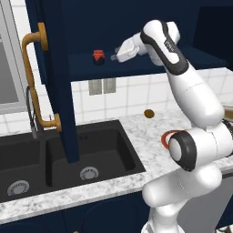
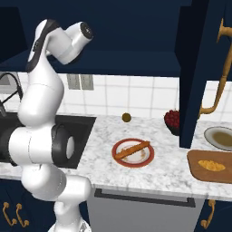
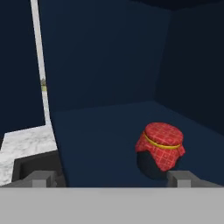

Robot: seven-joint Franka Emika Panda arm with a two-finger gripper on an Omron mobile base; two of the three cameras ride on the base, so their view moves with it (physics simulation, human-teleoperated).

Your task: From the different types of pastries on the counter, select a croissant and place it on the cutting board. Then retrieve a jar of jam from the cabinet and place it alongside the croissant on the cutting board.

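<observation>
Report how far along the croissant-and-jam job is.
Done: the croissant lies on the cutting board, and the cabinet door stands open. In hand: the gripper is open inside the cabinet, level with the jar of jam on the shelf and beside it, not gripping it. Left: close on the jar, lift it out and set it beside the croissant on the board.

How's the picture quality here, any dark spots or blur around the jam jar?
Hand view: jar of jam sharp and lit against the dim cabinet interior. Left base view: jar small, shelf shadowed. Right base view: counter evenly lit, no glare.
</observation>
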